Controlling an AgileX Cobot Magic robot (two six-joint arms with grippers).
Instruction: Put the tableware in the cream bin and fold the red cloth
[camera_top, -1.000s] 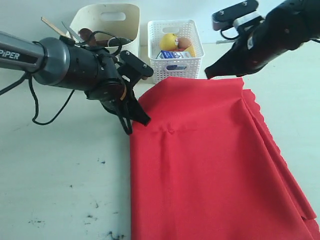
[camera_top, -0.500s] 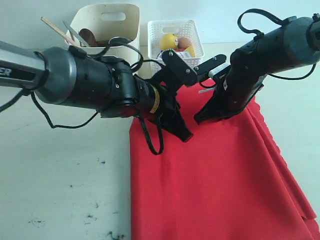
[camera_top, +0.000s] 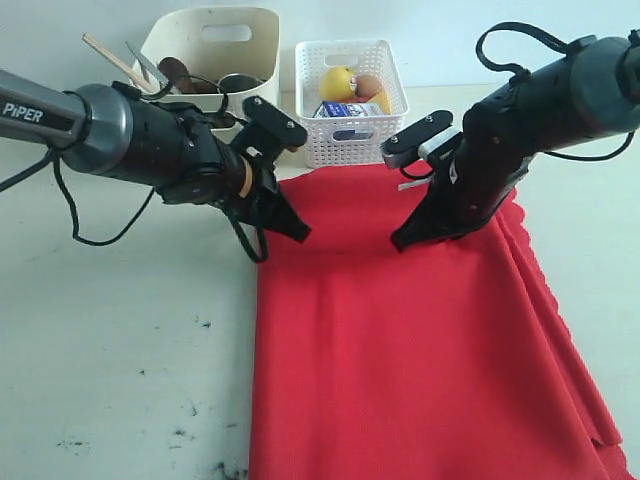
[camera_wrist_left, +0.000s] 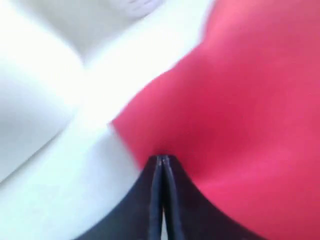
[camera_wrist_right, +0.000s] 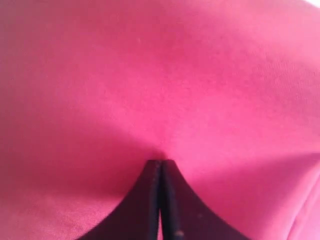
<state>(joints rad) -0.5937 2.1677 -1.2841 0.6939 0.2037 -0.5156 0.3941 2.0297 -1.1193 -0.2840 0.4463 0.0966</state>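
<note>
The red cloth (camera_top: 400, 350) lies flat on the table, folded, with layered edges along its right side. My left gripper (camera_top: 300, 235) is shut, its tips down on the cloth's left edge near the far corner; the left wrist view shows the closed tips (camera_wrist_left: 162, 159) touching the red cloth (camera_wrist_left: 240, 100). Shut as well, my right gripper (camera_top: 398, 243) rests its tips on the cloth's far middle, and the right wrist view has its tips (camera_wrist_right: 160, 162) against the red cloth (camera_wrist_right: 160, 75). The cream bin (camera_top: 255, 35) holds chopsticks (camera_top: 105, 55), a knife (camera_top: 143, 63), a spoon (camera_top: 174, 71) and a steel cup (camera_top: 240, 82).
A white lattice basket (camera_top: 350, 140) next to the cream bin holds a lemon (camera_top: 338, 80), an egg (camera_top: 368, 85) and a milk carton (camera_top: 345, 109). Bare, speckled table (camera_top: 130, 350) lies left of the cloth. Both arms stretch low over the cloth's far end.
The left gripper swept in to the cloth's middle and back out to its left edge. The right gripper came down from the far right corner onto the cloth. A soft wrinkle is still there.
</note>
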